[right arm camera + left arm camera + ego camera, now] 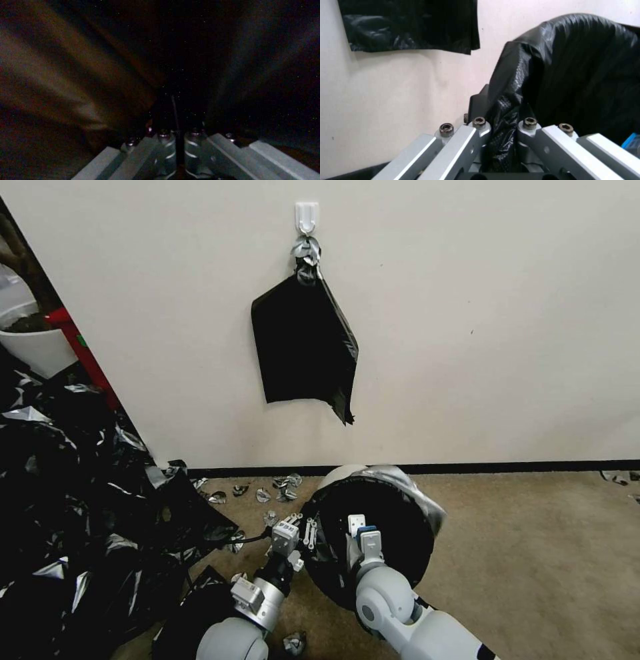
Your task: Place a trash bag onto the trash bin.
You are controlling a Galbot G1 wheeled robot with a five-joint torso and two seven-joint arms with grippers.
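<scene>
- I read the left gripper [308, 528] as clamped on the trash bag [393, 527]: in the left wrist view a fold of the black film [501, 130] runs between the two closed linkages, which stand nearly together.
- This gripper sits at the left edge of the trash bin [341, 474], just outside its mouth, touching the film where it wraps the rim.
- The right gripper [363, 527] is inside the bin's mouth, past the rim line, surrounded by dark film.
- In the right wrist view I see its linkages [176, 147] drawn close with a thin dark sliver between them. I judge it clamped on the bag's inner wall, but the dark inside leaves that unsure.
- The bag is already seated over the bin. Its film lines the inside and folds over the far and right parts of the rim, showing silvery wrinkles there.
- At the far left of the rim a strip of cream plastic is bare, so I judge the cover incomplete on that side.
- Governing relation: the bare strip lies beyond the left gripper, toward the wall [467, 313]. The left arm is the nearer one, and its pinched fold is the slack to be carried over that strip.
- The bin's axis is tipped well over and its mouth faces toward me.
- Risk, as a judgement: pulling outward with the right gripper still inside may tear the film or move the bin.
- A bundle of bags [303, 347] hangs on the wall above the bin, well apart from both grippers.
</scene>
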